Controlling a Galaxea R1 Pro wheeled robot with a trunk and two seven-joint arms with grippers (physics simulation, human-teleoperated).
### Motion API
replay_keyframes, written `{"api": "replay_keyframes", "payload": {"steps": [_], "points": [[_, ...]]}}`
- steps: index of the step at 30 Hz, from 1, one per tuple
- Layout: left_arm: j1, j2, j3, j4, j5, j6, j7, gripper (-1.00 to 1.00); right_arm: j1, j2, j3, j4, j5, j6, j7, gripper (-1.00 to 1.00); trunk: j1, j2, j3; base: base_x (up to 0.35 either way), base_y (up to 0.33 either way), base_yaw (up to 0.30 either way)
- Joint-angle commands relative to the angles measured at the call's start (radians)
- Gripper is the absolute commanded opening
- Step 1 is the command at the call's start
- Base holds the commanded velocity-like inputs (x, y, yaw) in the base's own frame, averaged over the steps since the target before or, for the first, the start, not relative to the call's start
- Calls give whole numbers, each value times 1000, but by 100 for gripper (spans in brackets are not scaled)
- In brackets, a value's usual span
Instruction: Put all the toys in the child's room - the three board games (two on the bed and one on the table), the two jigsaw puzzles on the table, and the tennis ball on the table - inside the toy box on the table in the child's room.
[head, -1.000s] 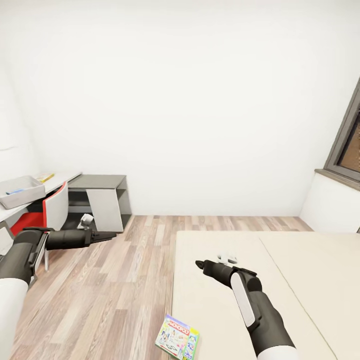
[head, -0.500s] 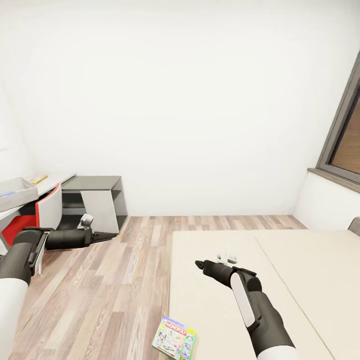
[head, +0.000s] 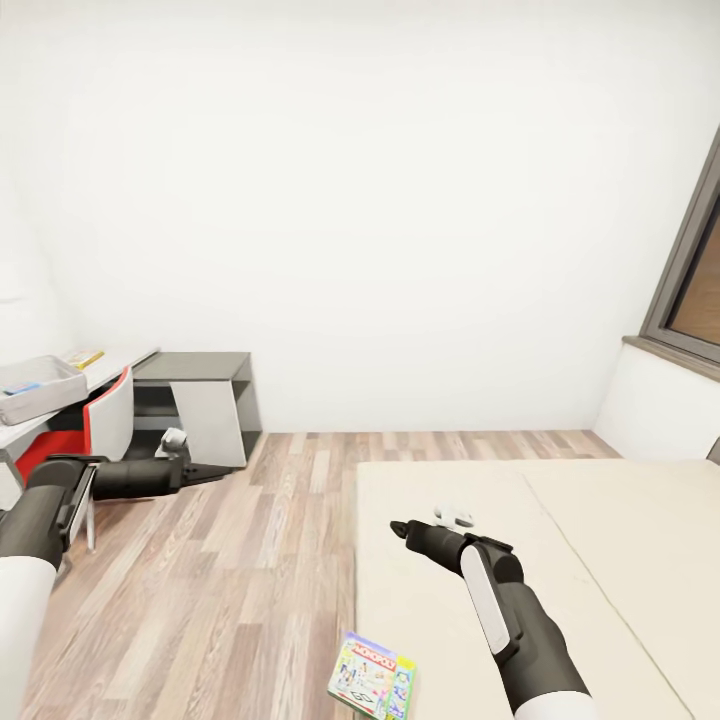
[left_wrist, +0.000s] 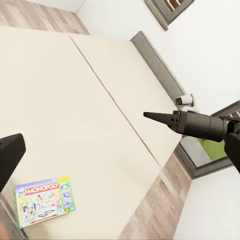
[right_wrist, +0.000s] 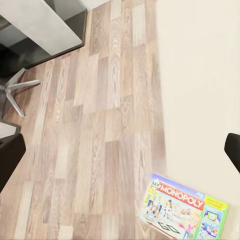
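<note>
I am parked at the near corner of the bed (head: 560, 560), both arms raised and empty. A Monopoly board game (head: 374, 688) lies flat on the beige mattress, right at the bed's near edge beside the wood-plank floor (head: 230, 560), just below and to the left of my right gripper (head: 398, 527). My left gripper (head: 222, 468) hangs over bare floor, pointing toward the bed. From the head view I cannot tell how either pair of jaws stands; in each wrist view dark fingers sit far out at opposite edges of the frame, so both pairs look spread wide, with nothing between them.

The floor between the bed and the counter (head: 105, 362) lies open, a broad strip running to the white back wall (head: 380, 220). At the left, a grey toy box (head: 38, 387) rests on the counter, a yellow flat box (head: 85, 357) beyond it, and a red-and-white chair (head: 95, 425) is tucked beneath. The lower dark grey side unit (head: 200, 385) adjoins the counter. A grey-framed window (head: 690, 290) sits at the right.

The left wrist view takes in the headboard (left_wrist: 157, 65), which the head view cuts off, and the mattress seam. The right wrist view reads the game's red "MONOPOLY" lettering clearly and catches a chair leg (right_wrist: 17, 87) on the floor.
</note>
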Motion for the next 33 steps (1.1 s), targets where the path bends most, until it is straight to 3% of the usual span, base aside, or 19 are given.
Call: {"api": "replay_keyframes", "payload": {"steps": [1,33], "points": [[-1,0,2,0,-11,10,-9,100,0,1,-3,-1,0,6,3,100,1,-1,-1,0,247,0],[-1,0,2,0,-10,10,-9,100,0,0,-5,-1,0,5,4,100,1,-1,-1,0,253,0]]}}
